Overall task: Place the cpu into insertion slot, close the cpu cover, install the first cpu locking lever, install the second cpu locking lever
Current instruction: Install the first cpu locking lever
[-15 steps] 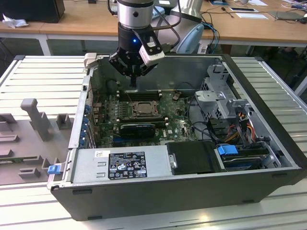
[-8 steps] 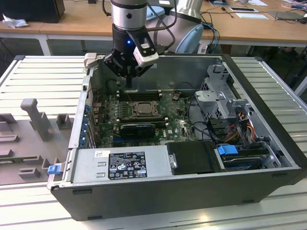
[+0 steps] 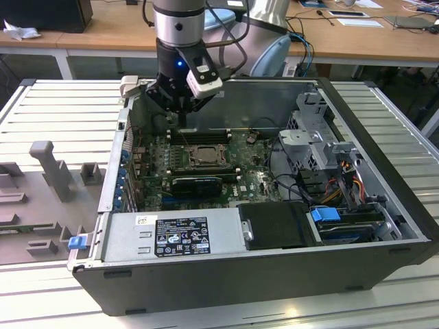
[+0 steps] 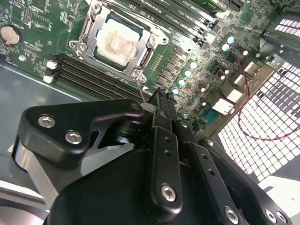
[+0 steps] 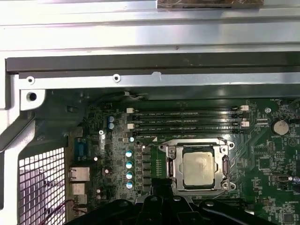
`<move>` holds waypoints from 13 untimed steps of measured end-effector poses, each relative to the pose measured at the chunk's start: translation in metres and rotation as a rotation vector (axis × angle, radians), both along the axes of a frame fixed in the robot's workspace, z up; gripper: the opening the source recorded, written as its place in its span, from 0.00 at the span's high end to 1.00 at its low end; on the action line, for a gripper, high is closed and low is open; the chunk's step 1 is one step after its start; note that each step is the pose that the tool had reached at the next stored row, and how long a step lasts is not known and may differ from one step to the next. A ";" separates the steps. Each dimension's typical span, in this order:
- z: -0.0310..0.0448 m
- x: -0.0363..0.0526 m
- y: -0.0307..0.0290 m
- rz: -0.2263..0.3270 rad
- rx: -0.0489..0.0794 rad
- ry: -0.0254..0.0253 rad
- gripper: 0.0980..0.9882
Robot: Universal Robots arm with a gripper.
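Observation:
The cpu [image 4: 117, 42], a pale silver square, lies seated in the insertion slot [image 4: 140, 58] on the green board; the first wrist view shows the cpu [image 5: 200, 168] too. The grey cpu cover [image 4: 88, 29] lies flat around it as a frame. A thin metal lever [image 4: 139, 89] rises from the socket's corner up to my fingertips. My gripper [image 4: 157, 101] is shut and hovers just beside the socket, over the memory slots. In the exterior view the gripper [image 3: 182, 113] hangs above the board behind the insertion slot [image 3: 199, 156].
The open computer case [image 3: 384, 205] lies on a slatted metal table. Black memory slots [image 5: 187, 121] run beside the socket. A black graphics card [image 3: 197, 184] sits in front of it. Drive cage and cables [image 3: 322, 151] fill the exterior view's right. Grey fixtures [image 3: 51, 168] stand at its left.

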State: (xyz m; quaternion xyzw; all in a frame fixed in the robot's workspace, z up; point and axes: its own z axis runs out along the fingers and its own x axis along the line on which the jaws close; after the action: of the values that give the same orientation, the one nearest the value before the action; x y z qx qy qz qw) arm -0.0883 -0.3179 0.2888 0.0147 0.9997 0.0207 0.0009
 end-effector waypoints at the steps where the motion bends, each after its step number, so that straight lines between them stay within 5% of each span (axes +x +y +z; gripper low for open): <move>1: -0.0015 -0.0031 0.0001 0.000 0.000 -0.0043 0.99; 4: -0.0094 -0.0107 0.0001 0.000 0.000 -0.0103 0.99; 13: -0.0206 -0.0218 0.0031 0.000 0.003 -0.0104 0.99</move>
State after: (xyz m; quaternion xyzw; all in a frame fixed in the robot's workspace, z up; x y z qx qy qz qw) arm -0.1101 -0.3148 0.2682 0.0144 0.9996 0.0220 0.0061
